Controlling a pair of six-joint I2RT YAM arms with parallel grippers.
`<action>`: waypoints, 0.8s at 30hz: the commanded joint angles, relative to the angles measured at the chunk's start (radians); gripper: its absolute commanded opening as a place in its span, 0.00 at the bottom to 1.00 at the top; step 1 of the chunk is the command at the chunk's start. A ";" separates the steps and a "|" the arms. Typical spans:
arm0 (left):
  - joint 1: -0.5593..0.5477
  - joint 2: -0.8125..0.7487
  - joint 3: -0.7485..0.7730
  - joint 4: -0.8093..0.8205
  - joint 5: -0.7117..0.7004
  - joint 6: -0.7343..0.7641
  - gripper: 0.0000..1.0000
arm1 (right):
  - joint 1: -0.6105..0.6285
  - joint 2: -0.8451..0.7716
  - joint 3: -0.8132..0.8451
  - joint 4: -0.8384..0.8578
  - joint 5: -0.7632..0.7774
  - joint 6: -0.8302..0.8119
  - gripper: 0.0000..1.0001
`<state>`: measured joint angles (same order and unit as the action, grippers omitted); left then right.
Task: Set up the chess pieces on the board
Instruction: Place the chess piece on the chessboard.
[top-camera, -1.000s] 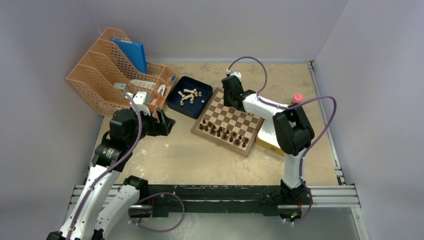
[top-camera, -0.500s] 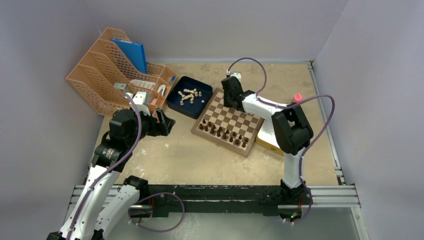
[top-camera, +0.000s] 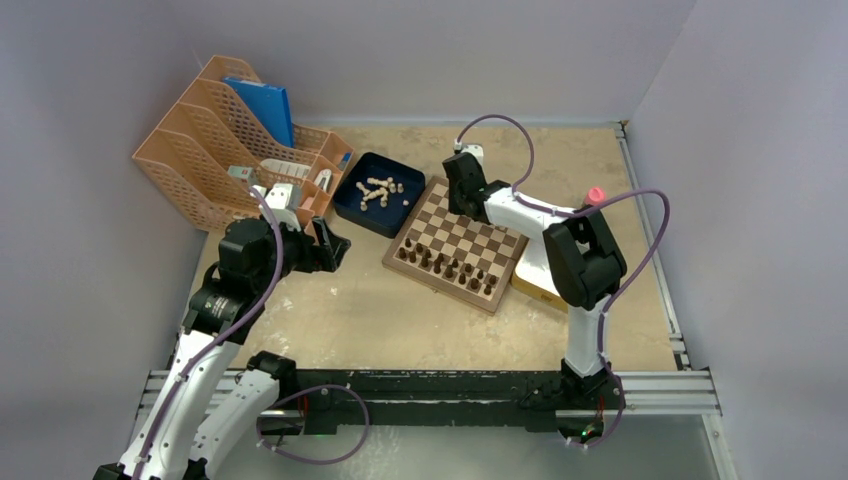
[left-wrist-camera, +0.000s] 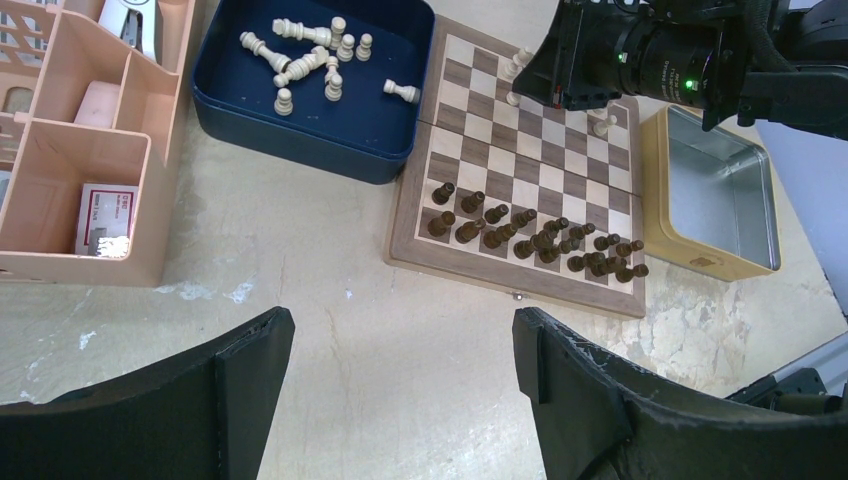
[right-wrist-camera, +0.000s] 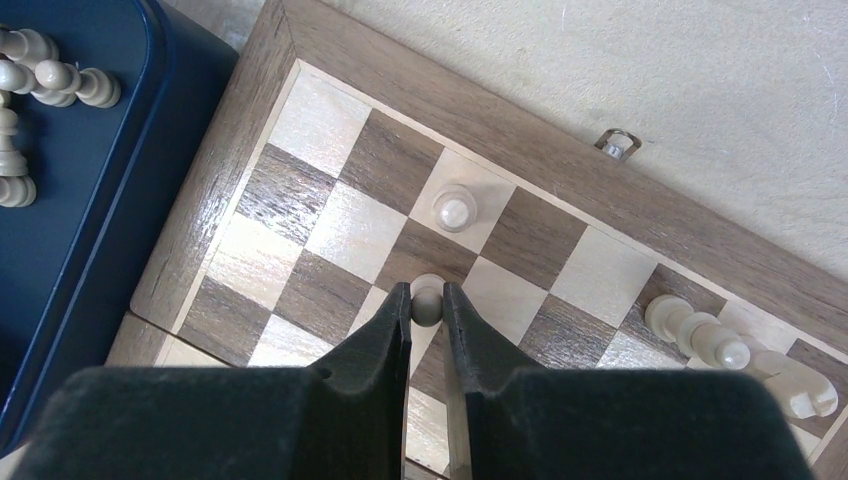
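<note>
- right hand (right-wrist-camera: 427, 312) clamped on a light pawn (right-wrist-camera: 427, 292), near the board (right-wrist-camera: 560, 180) corner beside the blue tray (right-wrist-camera: 90, 170)
- left hand (left-wrist-camera: 400, 345) held spread wide over the surface (left-wrist-camera: 350, 300), nothing gripped
- some chess pieces (left-wrist-camera: 310, 62) seen lying in the tray

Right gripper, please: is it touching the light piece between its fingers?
Touching: the right wrist view shows the right gripper pinching the piece, no gap either side.
</note>
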<state>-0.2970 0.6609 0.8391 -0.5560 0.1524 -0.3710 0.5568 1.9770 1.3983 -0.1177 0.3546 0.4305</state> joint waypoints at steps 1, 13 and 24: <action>-0.005 -0.005 0.005 0.039 0.006 0.011 0.80 | -0.003 0.010 0.033 0.016 0.024 0.011 0.15; -0.005 0.013 0.006 0.043 0.022 0.012 0.80 | -0.003 0.008 0.037 0.003 0.028 0.009 0.17; -0.005 0.003 0.003 0.045 0.025 0.011 0.80 | -0.003 0.003 0.066 -0.037 0.033 0.001 0.34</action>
<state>-0.2970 0.6731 0.8391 -0.5552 0.1631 -0.3710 0.5560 1.9911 1.4124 -0.1307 0.3691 0.4278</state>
